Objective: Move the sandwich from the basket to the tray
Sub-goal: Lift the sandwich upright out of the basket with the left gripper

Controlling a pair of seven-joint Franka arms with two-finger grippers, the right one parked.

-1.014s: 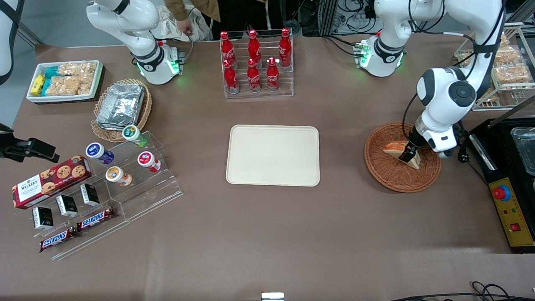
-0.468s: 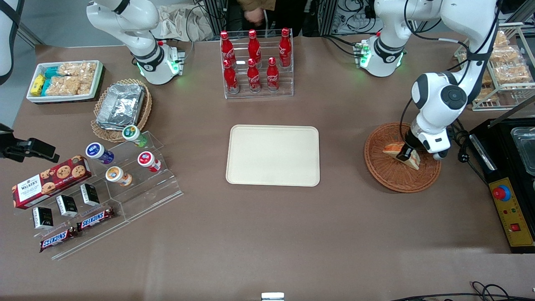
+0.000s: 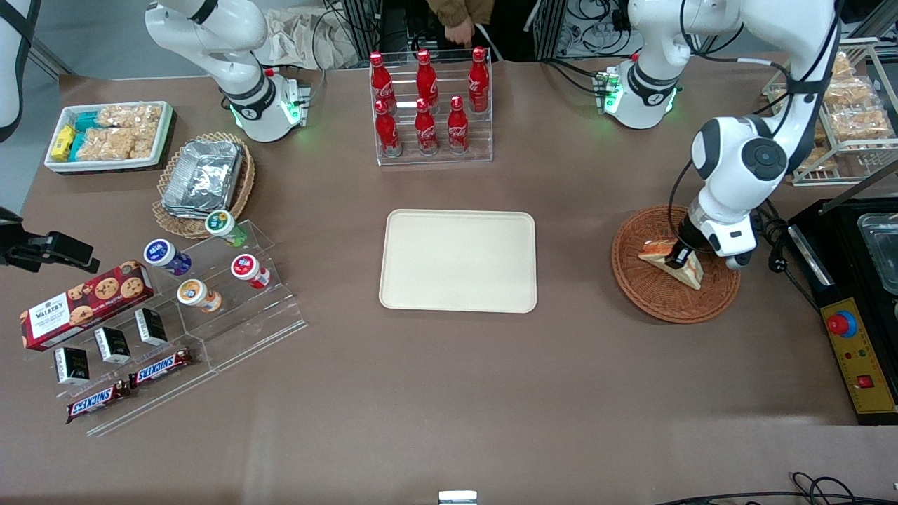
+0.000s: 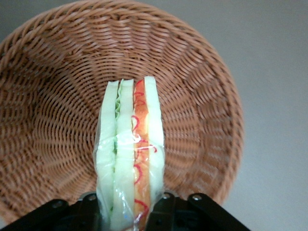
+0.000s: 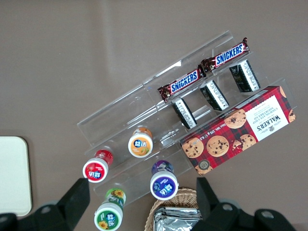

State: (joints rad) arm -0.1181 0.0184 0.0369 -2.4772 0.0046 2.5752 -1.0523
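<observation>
Gripper clamped on sandwich over basket; I think not lifted yet; tray well apart.

Cola bottles in clear rack; cookie box beside Snickers bars.

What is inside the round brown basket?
Only a plastic-wrapped triangular white-bread sandwich in the round reddish-brown wicker basket, gripped by the left arm's gripper. The weave under the sandwich is hidden.
</observation>
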